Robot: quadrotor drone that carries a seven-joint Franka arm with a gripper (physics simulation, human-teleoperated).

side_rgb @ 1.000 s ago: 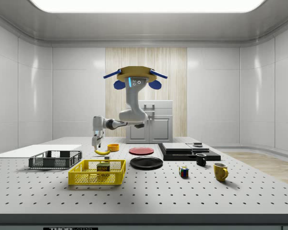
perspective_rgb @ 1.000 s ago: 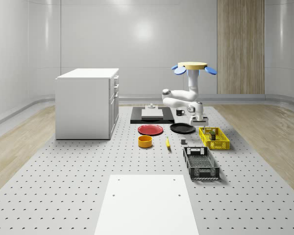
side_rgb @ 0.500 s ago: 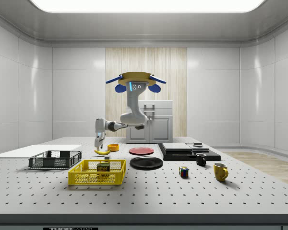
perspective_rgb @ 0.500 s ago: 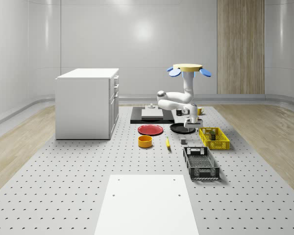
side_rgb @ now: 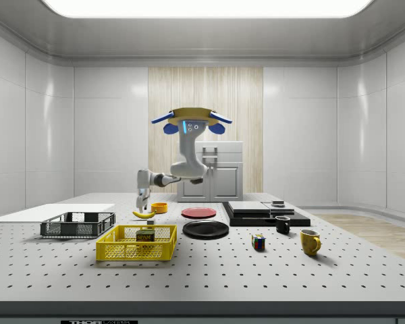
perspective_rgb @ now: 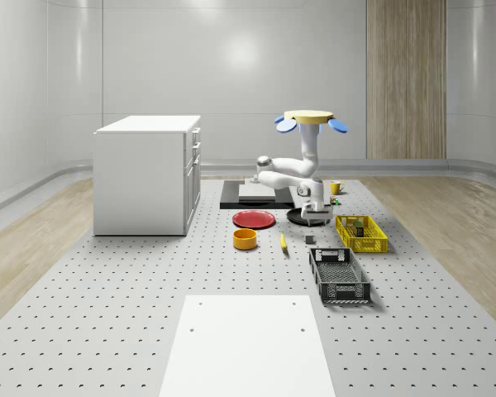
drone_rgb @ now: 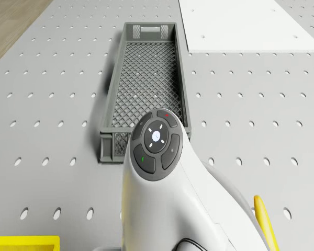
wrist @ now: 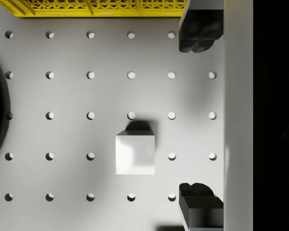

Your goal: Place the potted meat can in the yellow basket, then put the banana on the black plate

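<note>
The potted meat can [perspective_rgb: 357,225] [side_rgb: 145,235] lies inside the yellow basket [perspective_rgb: 362,234] [side_rgb: 136,244]. On the table between the orange bowl and a small grey cube rests the banana [perspective_rgb: 283,241] [side_rgb: 144,214] [drone_rgb: 265,224]. The black plate [perspective_rgb: 307,217] [side_rgb: 206,229] is bare. The drone [perspective_rgb: 307,119] [side_rgb: 191,121] hovers above the black plate. My gripper [perspective_rgb: 315,218] [side_rgb: 142,206] [wrist: 197,118] hangs open and empty just above the table, over the grey cube [perspective_rgb: 310,239] [wrist: 135,154], between plate and basket.
A dark mesh crate [perspective_rgb: 339,275] [drone_rgb: 144,89] stands near the basket. A red plate [perspective_rgb: 254,219] and an orange bowl [perspective_rgb: 245,239] lie beside the banana. A white cabinet [perspective_rgb: 147,174], a black slab [perspective_rgb: 256,198], mugs [side_rgb: 310,241] and a white mat [perspective_rgb: 246,347] are around.
Drone and arm have drifted to the whole-scene view's left, from over the yellow basket to over the black plate. The open gripper now hangs lower, above the grey cube.
</note>
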